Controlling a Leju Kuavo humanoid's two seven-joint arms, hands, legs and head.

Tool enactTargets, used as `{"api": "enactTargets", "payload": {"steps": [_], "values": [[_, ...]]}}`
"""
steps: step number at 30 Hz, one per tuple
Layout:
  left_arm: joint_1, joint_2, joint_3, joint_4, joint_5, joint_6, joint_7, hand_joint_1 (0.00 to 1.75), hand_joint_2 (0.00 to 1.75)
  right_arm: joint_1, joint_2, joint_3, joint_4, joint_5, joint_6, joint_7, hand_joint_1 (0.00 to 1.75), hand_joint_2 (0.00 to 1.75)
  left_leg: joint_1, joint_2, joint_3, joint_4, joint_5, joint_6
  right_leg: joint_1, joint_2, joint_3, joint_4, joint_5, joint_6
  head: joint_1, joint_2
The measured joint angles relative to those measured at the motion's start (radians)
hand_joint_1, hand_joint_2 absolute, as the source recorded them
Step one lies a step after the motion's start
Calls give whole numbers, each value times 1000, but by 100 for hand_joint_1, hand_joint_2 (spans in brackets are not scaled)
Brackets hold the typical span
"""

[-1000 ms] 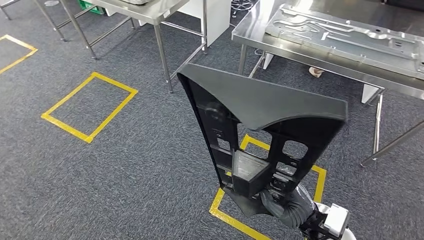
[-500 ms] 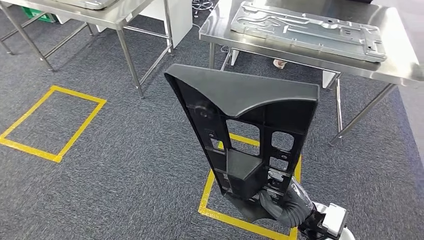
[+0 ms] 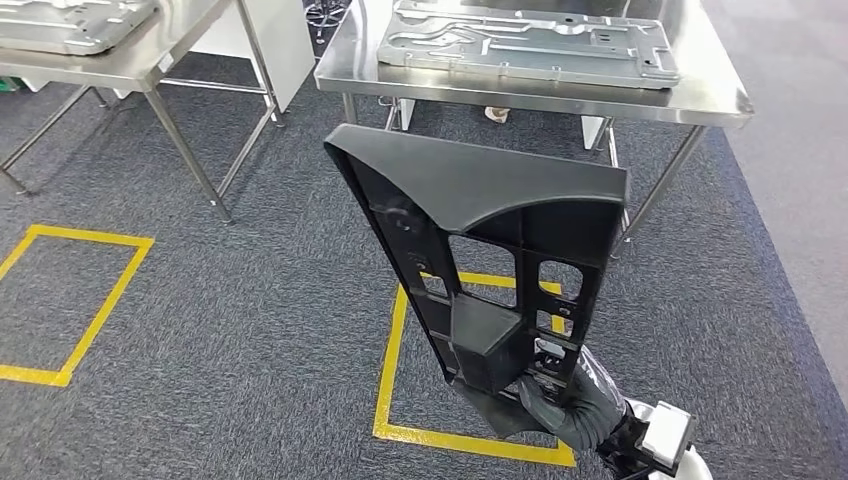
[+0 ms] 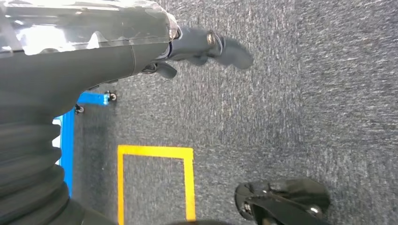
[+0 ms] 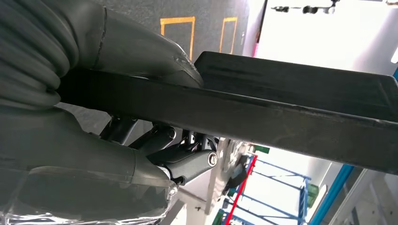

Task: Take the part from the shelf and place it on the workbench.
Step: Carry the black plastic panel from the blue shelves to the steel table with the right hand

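Observation:
The part (image 3: 470, 200) is a long black plastic panel with cut-outs and a wide curved top. It stands upright in front of me, and my right hand (image 3: 570, 405) grips its lower end. The right wrist view shows that hand (image 5: 94, 154) clasped around the part's edge (image 5: 281, 112). Straight ahead is the steel workbench (image 3: 700, 95), with a flat grey metal panel (image 3: 525, 40) lying on it. The part's top is short of the bench's near edge. My left hand (image 4: 187, 44) hangs over the carpet with nothing in it, its thumb stretched out.
A second steel table (image 3: 130, 65) with another metal panel (image 3: 70, 20) stands at the far left. Yellow tape squares (image 3: 390, 380) mark the grey carpet below the part and to the left (image 3: 100, 300). A blue frame (image 4: 65, 136) stands on the floor behind my left hand.
The whole picture has shifted: the camera has turned, so the workbench now lies straight ahead. The part stays upright in my right hand.

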Motion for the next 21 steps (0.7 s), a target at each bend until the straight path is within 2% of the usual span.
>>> {"api": "enactTargets", "payload": {"steps": [1,2,4,5,6,8,10,12,13,14,15,16,18,19,20,21], "values": [[1,1,0,0,1,0,-1,0,175,-4,0,0,1,0,3,3,175,175,0,-3,13,-39,35,1,0,14,1,2,-1,1,0,0],[1,1,0,0,2,0,-2,0,175,-9,1,1,2,0,4,6,175,175,2,-12,39,-108,78,3,-1,26,2,5,-3,4,0,0],[1,2,0,0,3,0,-3,0,175,-17,1,1,2,-1,6,9,175,175,4,-50,88,-230,129,11,0,48,-1,13,-6,13,0,0],[1,2,0,0,3,0,-3,0,175,-20,1,1,2,-1,6,10,175,175,4,-64,99,-259,136,15,0,57,-4,16,-6,19,0,0],[1,2,0,0,3,0,-3,0,175,-21,1,1,2,-2,6,11,175,175,3,-69,102,-266,133,21,-1,65,-8,16,-5,26,0,0],[0,0,0,0,4,0,-4,0,175,-22,1,1,2,-3,5,11,175,175,2,-52,105,-273,139,36,-3,72,-11,14,-2,39,0,0],[-1,-1,0,0,5,0,-5,0,175,-24,1,2,2,3,-5,11,175,175,5,-35,109,-284,146,50,-2,34,-27,46,-24,48,0,0],[0,-1,0,0,6,0,-7,0,175,-25,3,3,2,22,-27,10,175,175,4,-18,109,-288,147,57,-2,-14,-80,157,-85,54,0,0],[2,-1,0,0,6,0,-8,0,175,-24,5,3,2,33,-39,9,175,175,3,-11,108,-288,147,58,-3,-23,-112,224,-113,56,0,0],[3,-1,0,0,5,-1,-7,0,175,-22,7,4,2,44,-49,8,175,175,2,-3,108,-288,146,58,-5,-27,-136,272,-128,58,0,0],[4,-1,0,0,3,-2,-6,0,175,-19,9,4,1,53,-57,8,175,175,1,2,108,-287,146,58,-6,-30,-141,285,-122,59,0,0],[3,-1,0,0,1,-4,-6,0,175,-17,10,4,-1,58,-63,8,175,175,1,6,109,-287,145,57,-7,-31,-125,257,-99,58,0,0],[0,-1,0,0,-3,-6,-5,0,175,-15,11,5,-8,64,-69,8,175,175,0,9,112,-287,142,52,-6,-39,-53,122,-38,52,0,0],[-2,-2,-1,0,-4,-7,-5,0,175,-14,12,5,-12,66,-70,8,175,175,-2,10,114,-286,140,49,-4,-43,-21,61,-19,47,0,0],[-3,-2,-1,0,-4,-8,-5,0,175,-13,12,5,-17,67,-71,8,175,175,-3,10,115,-285,138,43,-1,-47,-1,23,-11,42,0,0],[-4,-2,-1,0,-4,-9,-5,0,175,-10,13,5,-20,67,-73,8,175,175,-5,11,115,-285,137,38,3,-48,5,8,-12,36,0,0]]}}
